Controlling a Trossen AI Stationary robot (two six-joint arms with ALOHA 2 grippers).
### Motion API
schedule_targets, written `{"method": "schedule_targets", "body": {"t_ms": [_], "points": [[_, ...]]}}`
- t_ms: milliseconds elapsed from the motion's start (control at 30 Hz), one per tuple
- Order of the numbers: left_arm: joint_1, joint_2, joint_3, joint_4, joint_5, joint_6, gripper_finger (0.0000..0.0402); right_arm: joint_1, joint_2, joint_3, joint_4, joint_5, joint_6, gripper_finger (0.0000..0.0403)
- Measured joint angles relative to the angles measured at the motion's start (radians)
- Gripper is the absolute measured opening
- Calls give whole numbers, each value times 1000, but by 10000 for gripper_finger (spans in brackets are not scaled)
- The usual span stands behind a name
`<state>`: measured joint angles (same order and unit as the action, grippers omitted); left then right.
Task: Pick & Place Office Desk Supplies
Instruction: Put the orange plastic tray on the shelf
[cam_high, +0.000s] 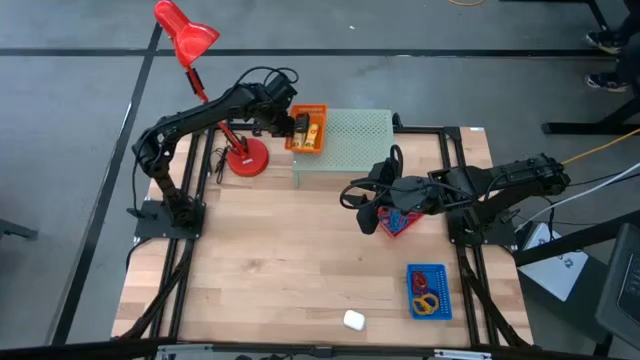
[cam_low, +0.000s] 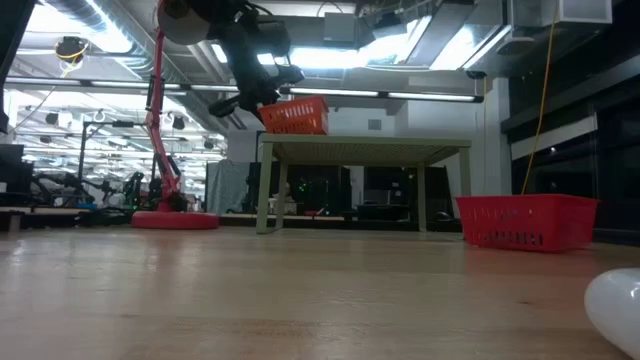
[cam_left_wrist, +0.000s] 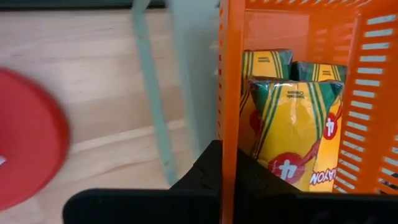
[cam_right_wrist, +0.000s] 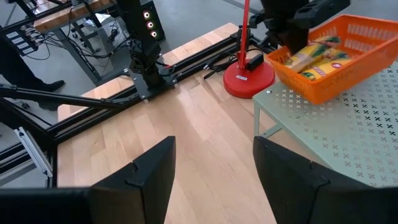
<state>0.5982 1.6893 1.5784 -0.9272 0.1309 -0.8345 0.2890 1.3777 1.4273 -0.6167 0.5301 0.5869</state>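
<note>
Orange mesh basket (cam_left_wrist: 298, 93) of yellow crayon packs (cam_left_wrist: 292, 134), wall pinched by left jaws; right jaws parted.

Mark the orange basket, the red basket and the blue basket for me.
orange basket (cam_high: 306, 130): high view, on its near rim atop the pale green riser.
red basket (cam_low: 527, 222): low view, on its mesh front wall.
blue basket (cam_high: 428, 278): high view, on its bare floor.

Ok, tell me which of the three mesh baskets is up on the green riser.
The orange basket, gripped at its rim by the left gripper; the red basket and blue basket sit on the table.
</note>
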Motion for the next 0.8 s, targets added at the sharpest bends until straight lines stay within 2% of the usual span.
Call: {"method": "schedule_targets", "body": {"t_ms": [133, 367, 500, 800], "points": [[-1, 20, 0, 50, 23, -15, 4, 0, 0, 0, 0, 0, 1, 217], [-2, 36, 1, 32, 23, -8, 4, 0, 0, 0, 0, -23, 7, 217], [8, 36, 34, -45, 11, 40, 3, 0, 0, 0, -1, -23, 11, 217], [20, 36, 53, -30, 6, 46, 3, 0, 0, 0, 1, -18, 12, 217]]}}
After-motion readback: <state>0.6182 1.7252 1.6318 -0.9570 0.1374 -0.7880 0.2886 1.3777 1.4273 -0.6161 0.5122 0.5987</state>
